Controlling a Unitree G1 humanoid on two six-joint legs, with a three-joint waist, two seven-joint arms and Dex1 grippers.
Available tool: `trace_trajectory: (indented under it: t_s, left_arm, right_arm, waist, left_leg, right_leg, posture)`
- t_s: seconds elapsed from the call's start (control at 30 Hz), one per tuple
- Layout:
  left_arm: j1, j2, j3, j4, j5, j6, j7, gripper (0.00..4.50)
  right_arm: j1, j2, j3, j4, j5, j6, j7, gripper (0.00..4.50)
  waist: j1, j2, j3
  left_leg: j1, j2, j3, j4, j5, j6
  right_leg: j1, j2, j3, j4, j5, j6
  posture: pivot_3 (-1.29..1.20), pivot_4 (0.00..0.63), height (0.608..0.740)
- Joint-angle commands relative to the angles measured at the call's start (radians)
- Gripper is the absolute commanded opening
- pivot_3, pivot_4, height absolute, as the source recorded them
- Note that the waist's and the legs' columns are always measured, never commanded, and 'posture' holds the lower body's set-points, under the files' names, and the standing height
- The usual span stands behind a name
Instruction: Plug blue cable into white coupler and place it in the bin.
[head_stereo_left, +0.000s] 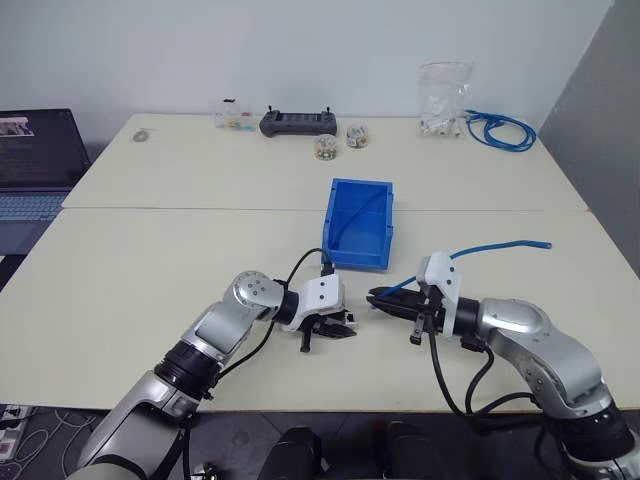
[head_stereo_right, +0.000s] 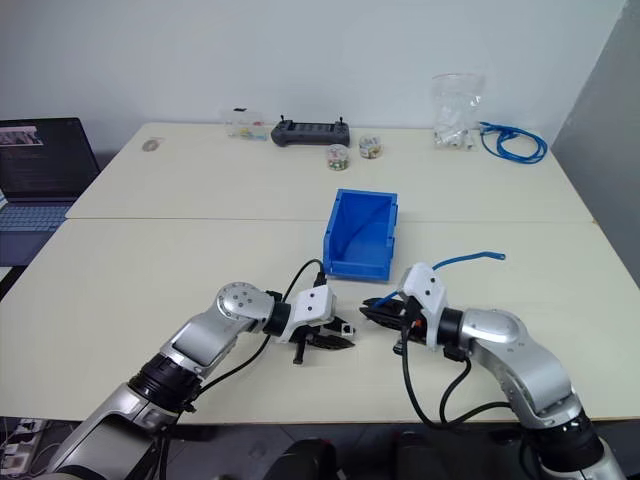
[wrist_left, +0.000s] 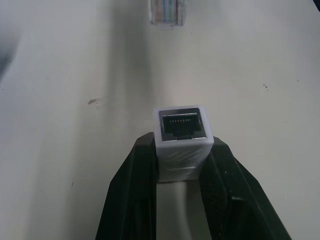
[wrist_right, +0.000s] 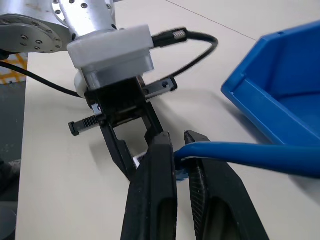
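My left gripper (head_stereo_left: 349, 328) is shut on the white coupler (wrist_left: 182, 132), a small white block whose dark socket face points away from the fingers. Facing it tip to tip, my right gripper (head_stereo_left: 373, 297) is shut on the blue cable (head_stereo_left: 490, 246) close to its clear plug (wrist_left: 169, 12). The plug sits a short gap in front of the socket, apart from it. The rest of the cable arcs up and off to the right. The blue bin (head_stereo_left: 355, 256) stands just behind both grippers, with a thin blue strand inside it.
At the table's far edge lie a black controller (head_stereo_left: 298, 123), small jars (head_stereo_left: 325, 147), a clear bag of white parts (head_stereo_left: 443, 100) and a coiled blue cable bundle (head_stereo_left: 502, 131). A laptop (head_stereo_left: 35, 165) sits off the table's left side.
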Motion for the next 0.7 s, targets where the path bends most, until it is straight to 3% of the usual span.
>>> trace_trajectory:
  t_s: [0.03,0.7]
  left_arm:
    - [0.006,-0.009,-0.027,0.034,0.043,0.021,-0.013,0.83]
    - [0.014,-0.016,-0.01,0.04,0.067,0.022,-0.042,0.83]
  right_arm:
    - [-0.04,0.003,0.037,0.01,-0.026,-0.021,0.032,0.05]
    - [-0.097,0.035,0.148,0.153,-0.152,-0.096,0.107,0.05]
  waist:
    - [0.002,0.0,0.0]
    - [0.0,0.0,-0.002]
  left_leg:
    - [0.0,0.0,0.0,0.0,0.0,0.0]
    - [0.001,0.0,-0.001,0.0,0.0,0.0]
  right_leg:
    - [0.0,0.0,0.0,0.0,0.0,0.0]
    - [0.0,0.0,0.0,0.001,0.0,0.0]
  posture:
    - [0.0,0.15,0.74]
    - [0.0,0.15,0.74]
